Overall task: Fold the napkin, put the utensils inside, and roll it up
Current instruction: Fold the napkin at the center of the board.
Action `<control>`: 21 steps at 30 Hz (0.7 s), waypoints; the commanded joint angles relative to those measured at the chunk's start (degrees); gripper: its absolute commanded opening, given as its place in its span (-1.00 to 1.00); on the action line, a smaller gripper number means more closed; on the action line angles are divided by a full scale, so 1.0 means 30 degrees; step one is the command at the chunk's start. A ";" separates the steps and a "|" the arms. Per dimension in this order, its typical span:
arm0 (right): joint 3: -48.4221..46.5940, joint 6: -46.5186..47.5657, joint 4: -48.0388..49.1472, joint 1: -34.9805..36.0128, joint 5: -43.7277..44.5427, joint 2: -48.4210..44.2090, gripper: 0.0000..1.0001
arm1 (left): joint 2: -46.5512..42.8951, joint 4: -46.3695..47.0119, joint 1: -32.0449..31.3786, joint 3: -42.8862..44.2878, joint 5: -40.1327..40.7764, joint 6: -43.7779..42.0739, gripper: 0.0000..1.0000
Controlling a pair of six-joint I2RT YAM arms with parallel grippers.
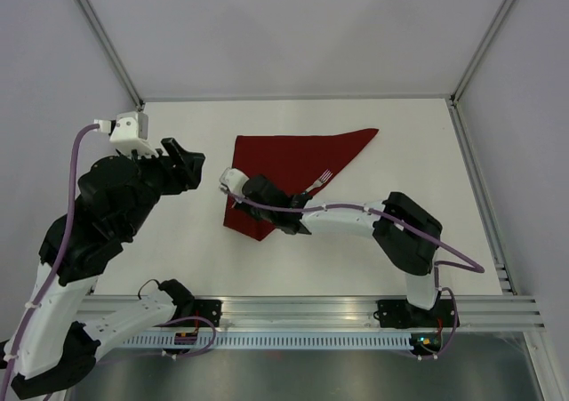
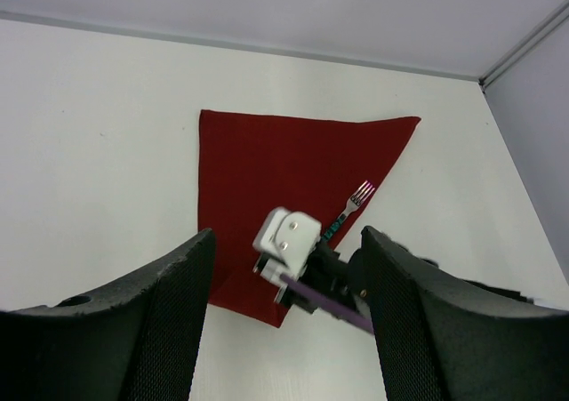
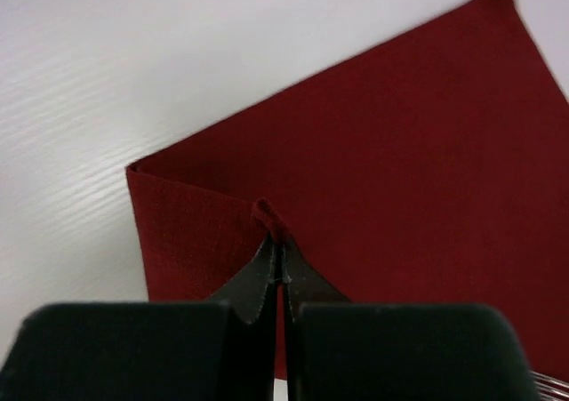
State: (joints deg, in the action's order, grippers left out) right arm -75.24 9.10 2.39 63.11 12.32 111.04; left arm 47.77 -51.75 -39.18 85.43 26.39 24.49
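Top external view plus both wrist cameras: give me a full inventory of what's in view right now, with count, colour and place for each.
napkin: one, dark red, folded over, lying mid-table
fork: one, silver tines and dark handle, lying on the napkin's right part, its handle end hidden under the right arm
table: one, white, under everything
rail: one, silver metal, along the near edge and carrying both arm bases
cables: two, purple, one along each arm
left pincer: one, black, open and empty, above the bare table to the left of the napkin
right pincer: one, black, shut on a pinch of the napkin near its near-left corner
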 commanded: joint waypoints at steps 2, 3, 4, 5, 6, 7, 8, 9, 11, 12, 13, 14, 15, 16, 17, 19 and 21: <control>0.0645 -0.0603 -0.0270 -0.2108 0.0113 -0.1914 -0.99 | 0.0512 0.1310 0.0051 -0.0263 -0.0447 0.0157 0.43; 0.1024 -0.0574 -0.0270 -0.2431 0.0113 -0.2033 -0.99 | 0.0629 0.1398 0.0023 -0.0350 -0.0622 0.0157 0.43; 0.1260 -0.0574 -0.0270 -0.3101 0.0113 -0.2266 -0.99 | 0.0688 0.1660 0.0022 -0.0438 -0.0711 0.0128 0.43; 0.1640 -0.0545 -0.0270 -0.3398 0.0113 -0.2356 -0.99 | 0.0892 0.1779 0.0022 -0.0497 -0.0798 0.0098 0.43; 0.1817 -0.0515 -0.0241 -0.4010 0.0113 -0.2473 -0.99 | 0.0981 0.1867 0.0022 -0.0584 -0.0944 0.0069 0.43; 0.2022 -0.0457 -0.0241 -0.4306 0.0200 -0.2648 -0.99 | 0.1040 0.2071 0.0051 -0.0672 -0.1033 0.0069 0.43; 0.2459 -0.0340 -0.0125 -0.4570 0.0172 -0.2765 -0.99 | 0.1243 0.2218 0.0023 -0.0760 -0.1092 0.0069 0.43; 0.2667 -0.0339 -0.0066 -0.5124 0.0230 -0.2854 -0.99 | 0.1332 0.2335 0.0022 -0.0906 -0.1295 0.0040 0.44; 0.3193 -0.0281 -0.0036 -0.5654 0.0172 -0.3147 -0.99 | 0.1566 0.2657 0.0023 -0.1112 -0.1443 0.0010 0.44; 0.3370 -0.0223 -0.0036 -0.6149 0.0143 -0.3235 -0.99 | 0.1770 0.2804 0.0022 -0.1287 -0.1589 0.0010 0.44; 0.3488 -0.0164 -0.0036 -0.6357 0.0085 -0.3351 -0.99 | 0.1889 0.2950 0.0022 -0.1404 -0.1677 0.0039 0.44; 0.3808 -0.0163 -0.0007 -0.6563 0.0055 -0.3411 -0.99 | 0.2035 0.3213 0.0022 -0.1522 -0.1765 0.0069 0.44; 0.3927 -0.0134 0.0022 -0.6913 0.0055 -0.3440 -0.99 | 0.2297 0.3361 0.0022 -0.1755 -0.1998 0.0069 0.44; 0.4015 -0.0134 0.0023 -0.7061 0.0026 -0.3499 -0.99 | 0.2445 0.3507 0.0022 -0.1902 -0.2117 0.0098 0.44; 0.4190 -0.0134 0.0052 -0.7208 -0.0004 -0.3528 -0.99 | 0.2591 0.3654 0.0022 -0.2020 -0.2176 0.0156 0.44; 0.4367 -0.0163 0.0139 -0.7618 -0.0120 -0.3557 -0.99 | 0.2972 0.4122 0.0022 -0.2430 -0.2527 0.0215 0.44; 0.4514 -0.0192 0.0140 -0.8027 -0.0208 -0.3587 -0.99 | 0.3439 0.4473 0.0022 -0.2781 -0.2790 0.0274 0.44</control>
State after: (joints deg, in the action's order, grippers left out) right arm -62.02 8.64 1.65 40.25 12.27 102.96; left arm 56.77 -42.72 -39.18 78.28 20.56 24.49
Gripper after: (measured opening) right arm 0.010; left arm 0.717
